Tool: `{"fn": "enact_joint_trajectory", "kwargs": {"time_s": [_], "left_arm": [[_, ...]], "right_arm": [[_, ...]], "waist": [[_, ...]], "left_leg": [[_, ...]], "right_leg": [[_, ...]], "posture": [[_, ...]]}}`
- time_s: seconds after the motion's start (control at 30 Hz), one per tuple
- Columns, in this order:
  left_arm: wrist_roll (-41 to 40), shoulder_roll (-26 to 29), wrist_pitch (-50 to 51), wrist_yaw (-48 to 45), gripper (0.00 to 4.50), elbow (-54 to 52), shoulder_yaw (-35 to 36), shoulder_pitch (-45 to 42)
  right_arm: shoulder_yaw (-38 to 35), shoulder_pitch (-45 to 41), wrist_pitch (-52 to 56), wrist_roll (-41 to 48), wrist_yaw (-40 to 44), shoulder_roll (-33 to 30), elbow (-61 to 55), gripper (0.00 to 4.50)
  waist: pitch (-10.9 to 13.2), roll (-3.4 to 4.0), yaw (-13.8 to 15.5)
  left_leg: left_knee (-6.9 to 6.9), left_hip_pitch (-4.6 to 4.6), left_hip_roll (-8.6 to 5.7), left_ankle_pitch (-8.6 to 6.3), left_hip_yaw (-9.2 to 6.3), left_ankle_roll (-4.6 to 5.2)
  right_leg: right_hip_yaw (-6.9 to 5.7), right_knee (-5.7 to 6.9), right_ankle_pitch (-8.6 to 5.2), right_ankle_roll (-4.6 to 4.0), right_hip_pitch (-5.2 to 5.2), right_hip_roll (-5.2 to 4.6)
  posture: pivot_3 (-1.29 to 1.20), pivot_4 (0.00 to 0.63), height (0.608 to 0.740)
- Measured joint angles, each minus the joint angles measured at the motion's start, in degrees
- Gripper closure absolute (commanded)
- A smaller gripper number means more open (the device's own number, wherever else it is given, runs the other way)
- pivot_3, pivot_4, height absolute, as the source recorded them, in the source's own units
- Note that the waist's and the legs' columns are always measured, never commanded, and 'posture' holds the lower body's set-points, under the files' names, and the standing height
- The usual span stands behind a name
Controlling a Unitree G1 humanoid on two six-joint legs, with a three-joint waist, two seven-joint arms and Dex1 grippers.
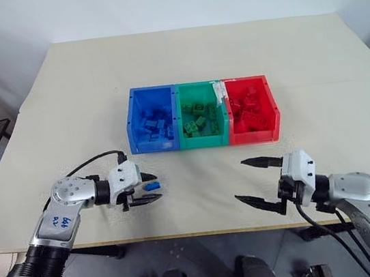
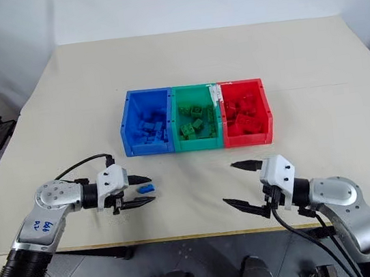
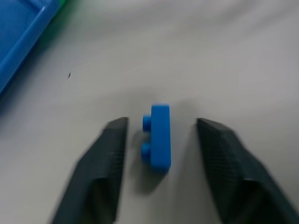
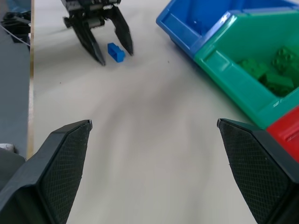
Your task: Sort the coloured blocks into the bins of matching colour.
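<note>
Left tool (image 1: 152, 188) low over the tabletop (image 1: 312, 58), its two black fingers (image 3: 105, 168) set either side of a small blue block (image 3: 159, 135). A gap shows on both sides of the block, so the fingers bracket it without touching; tool is parted, grasping nothing yet. The block lies on its side, studs facing one finger, roughly centred between the two and a little nearer the tips than the palm.

Step in hand, as I judge it: the pick of this last loose blue block. The next move calls for the fingers to close squarely on the block's two long faces, with the tool kept low enough that the block does not squirt out, then a lift and a carry to the blue bin (image 1: 134, 111).

Blue bin stands farther up the tabletop from the left tool, joined to the green bin (image 1: 180, 111) and the red bin (image 1: 271, 102) in a row. Each already holds blocks of its own colour.

Right tool (image 1: 254, 180) hovers near the tabletop's front edge on the far side from the block, fingers spread wide, holding nothing. It stands well apart from the block and somewhat in front of the red bin.
</note>
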Motion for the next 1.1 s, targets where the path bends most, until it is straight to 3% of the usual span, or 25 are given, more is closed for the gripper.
{"fn": "enact_joint_trajectory", "kwargs": {"time_s": [0.07, 0.13, 0.33, 0.5, 0.73, 0.77, 0.97, 1.1], "left_arm": [[0.33, 0.65, 0.27, -0.66, 3.85, -0.01, -0.14, -0.31], [0.73, 0.78, 0.67, -0.81, 4.17, -0.02, -0.43, -0.97], [-2.81, -2.64, 8.43, 1.42, 4.17, -1.73, 1.51, -4.78], [-11.31, -8.45, 20.28, 7.86, 4.17, -2.31, 8.31, -11.41], [-6.53, -13.8, 18.59, 19.89, 4.17, 10.39, 8.95, -24.56], [-5.71, -14.51, 17.84, 20.61, 3.45, 12.15, 8.44, -24.87], [-4.8, -16.04, 13.78, 20.91, 1.71, 15.41, 8.05, -24.08], [-5.86, -11.43, 11.76, 17.27, 0.4, 11.34, 9.65, -19.11]], "right_arm": [[-0.31, 1.15, 0.0, 0.01, -0.41, 0.0, -0.37, 0.0], [-0.59, 1.5, 0.0, 0.04, -0.68, 0.0, -0.56, 0.0], [-4.72, 3.84, 0.01, 0.67, -3.0, 0.51, -2.25, 0.0], [-11.4, 4.32, 0.09, 4.52, -9.9, 5.32, -5.99, 0.0], [-10.64, 1.58, 0.18, 4.2, -11.94, 5.53, -6.64, 0.0], [-10.64, 0.83, 0.18, 4.12, -12.01, 5.53, -6.49, 0.0], [-8.62, -2.52, 0.18, 3.14, -11.75, 5.52, -4.46, 0.0], [-8.49, -3.39, -0.5, 2.87, -10.04, 4.78, -3.3, 0.0]], "waist": [[0.0, 0.0, 0.0], [0.0, 0.0, 0.0], [0.01, -0.01, 0.71], [0.01, -0.02, 1.13], [0.01, -0.02, 1.17], [0.01, -0.02, 0.99], [0.01, -0.02, 0.7], [0.01, -0.02, 0.0]], "left_leg": [[-0.01, 0.0, 0.01, 0.0, 0.0, 0.0], [0.0, -0.01, 0.0, 0.0, 0.0, 0.0], [0.05, -0.05, 0.0, -0.01, -0.01, 0.01], [0.12, -0.05, 0.0, -0.01, -0.04, 0.01], [0.09, -0.03, -0.05, -0.01, -0.02, 0.01], [0.05, -0.02, -0.04, -0.01, -0.01, 0.01], [0.02, -0.05, -0.04, -0.01, -0.02, 0.01], [-0.05, -0.03, -0.01, 0.0, -0.02, 0.01]], "right_leg": [[0.0, 0.01, 0.0, 0.0, 0.0, 0.01], [0.0, 0.0, 0.0, 0.0, 0.0, 0.0], [0.0, 0.0, 0.0, 0.0, 0.0, 0.0], [0.0, 0.04, 0.0, 0.0, 0.01, 0.0], [0.01, 0.01, 0.0, 0.01, 0.02, 0.0], [0.0, 0.01, 0.0, 0.01, 0.0, 0.0], [0.0, 0.0, 0.0, 0.01, -0.03, 0.0], [0.0, 0.0, 0.0, 0.0, -0.05, 0.01]], "posture": [[0.0, 0.15, 0.74], [0.0, 0.15, 0.74], [0.0, 0.15, 0.74], [0.0, 0.15, 0.74], [0.0, 0.15, 0.74], [0.0, 0.15, 0.74], [0.0, 0.15, 0.74], [0.0, 0.15, 0.74]]}}
